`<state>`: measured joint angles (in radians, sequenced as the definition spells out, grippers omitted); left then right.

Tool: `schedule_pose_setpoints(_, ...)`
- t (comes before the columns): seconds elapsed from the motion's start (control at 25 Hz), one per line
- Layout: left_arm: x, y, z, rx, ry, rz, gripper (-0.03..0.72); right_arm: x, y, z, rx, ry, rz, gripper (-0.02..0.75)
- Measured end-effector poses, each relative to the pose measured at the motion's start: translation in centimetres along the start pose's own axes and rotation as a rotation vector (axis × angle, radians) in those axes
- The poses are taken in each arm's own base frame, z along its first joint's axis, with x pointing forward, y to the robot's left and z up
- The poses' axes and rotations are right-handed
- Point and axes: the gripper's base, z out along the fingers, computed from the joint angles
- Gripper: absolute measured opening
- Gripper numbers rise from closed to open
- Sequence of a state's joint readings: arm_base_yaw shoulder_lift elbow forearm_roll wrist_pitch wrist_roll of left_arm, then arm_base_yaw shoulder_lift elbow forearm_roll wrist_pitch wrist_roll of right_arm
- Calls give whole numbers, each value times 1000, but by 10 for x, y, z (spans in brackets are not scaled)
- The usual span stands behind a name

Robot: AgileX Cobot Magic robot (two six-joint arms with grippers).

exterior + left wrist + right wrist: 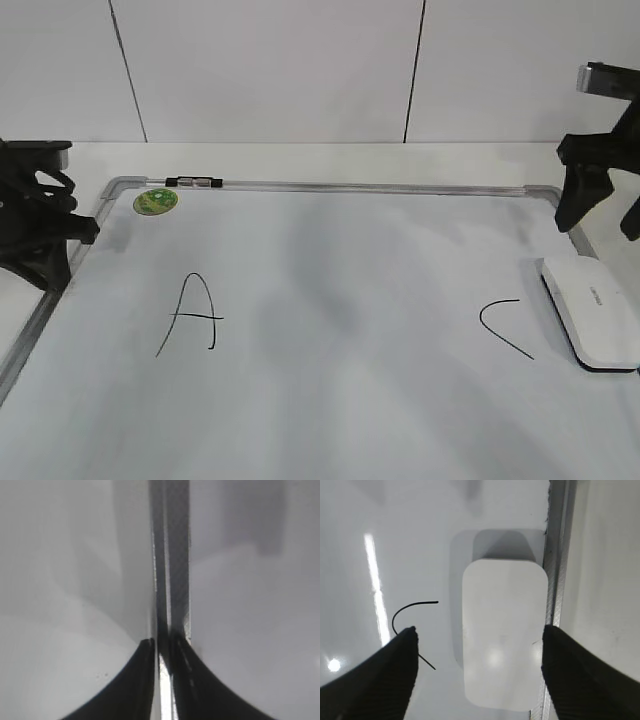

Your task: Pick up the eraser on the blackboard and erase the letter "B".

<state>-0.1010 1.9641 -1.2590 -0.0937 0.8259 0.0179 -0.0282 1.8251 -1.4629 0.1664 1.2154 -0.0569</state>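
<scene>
White blackboard (330, 250), white rounded eraser (596, 312) lying flat, right pincer (477, 672) spread above it.

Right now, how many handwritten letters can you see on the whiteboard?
2. The "A" is on the left half of the whiteboard. The "C" is on the right half, just left of the eraser. No "B" is visible.

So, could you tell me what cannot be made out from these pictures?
Print on the eraser: too small in the exterior view, washed out in the right wrist view.
Left gripper: left wrist view is blurred; whether it clamps the blackboard frame is unclear.
Blackboard's near edge: cut off by the exterior view's bottom edge.
</scene>
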Motion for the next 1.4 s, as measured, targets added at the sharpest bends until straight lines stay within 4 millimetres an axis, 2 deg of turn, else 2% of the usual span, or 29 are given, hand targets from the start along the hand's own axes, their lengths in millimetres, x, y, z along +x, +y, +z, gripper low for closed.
schedule_pose_setpoints(0.16, 0, 0, 0, -5, 0, 5, 240, 3, 3, -11, -11, -30, 3, 589)
schedule_pose_setpoints(0.24, 0, 1, 0, -8, 0, 8, 280, 6, 5, -21, -17, -55, 1, 587)
schedule_pose_setpoints(0.48, 6, 1, -6, -13, 23, 13, 303, 15, 13, -46, -71, -121, 9, 587)
schedule_pose_setpoints(0.68, 18, 0, -32, -28, 77, 35, 291, 33, 20, -68, -104, -176, 9, 587)
schedule_pose_setpoints(0.96, 38, 1, -65, -54, 186, 52, 244, 79, 22, -86, -103, -209, 3, 586)
schedule_pose_setpoints(1.24, 52, -1, -117, -52, 56, 58, 235, 138, 26, -111, -97, -304, -30, 586)
schedule_pose_setpoints(1.4, 75, -3, -152, -51, -39, 63, 235, 175, 27, -129, -82, -393, -58, 586)
